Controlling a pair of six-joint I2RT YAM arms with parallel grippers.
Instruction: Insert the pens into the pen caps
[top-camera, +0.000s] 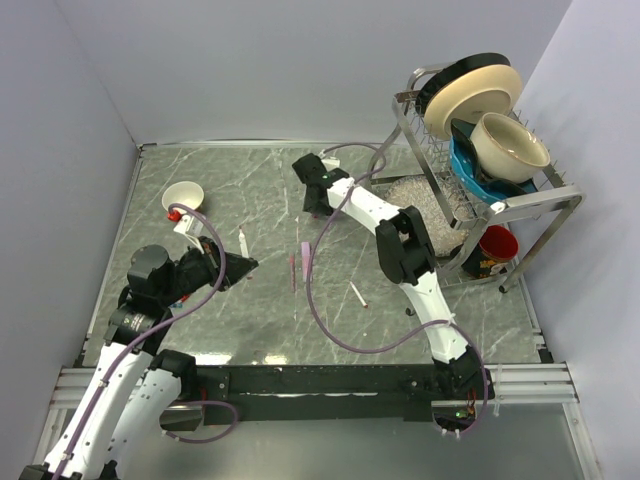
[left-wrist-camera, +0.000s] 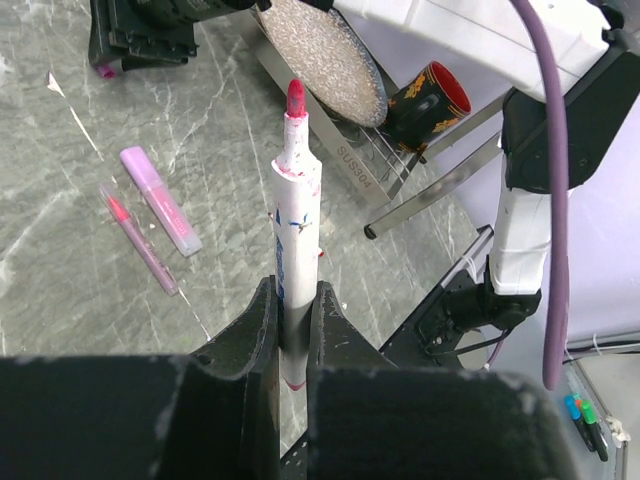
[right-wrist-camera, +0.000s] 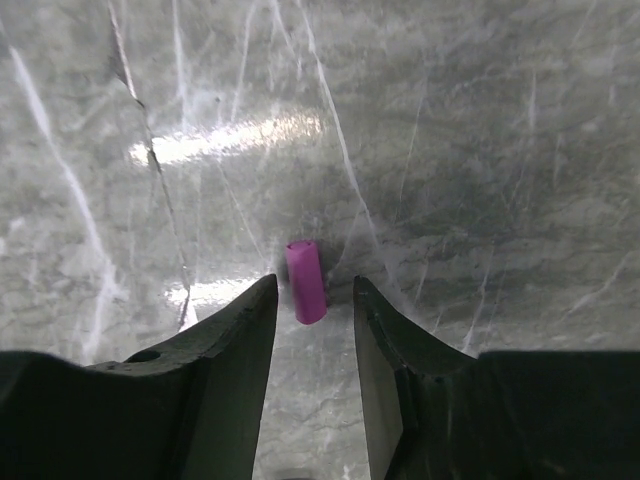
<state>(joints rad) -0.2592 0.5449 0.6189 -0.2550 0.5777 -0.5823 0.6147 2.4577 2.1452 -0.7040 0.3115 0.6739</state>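
Marble table (top-camera: 260, 330): left gripper (left-wrist-camera: 295, 300) clamps a red-tipped pen (left-wrist-camera: 297, 200); farther off, right gripper (right-wrist-camera: 314, 290), spread, apparently straddles a pink cap (right-wrist-camera: 306, 280).

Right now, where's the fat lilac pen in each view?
Top external: lilac pen mid-table.
Left wrist: lilac pen left of centre, beside a thinner pen.
Right wrist: not in it.
Shared landmark: red cup, top external and left wrist only.

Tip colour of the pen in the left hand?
The pen has a pinkish-red tip; left wrist view.
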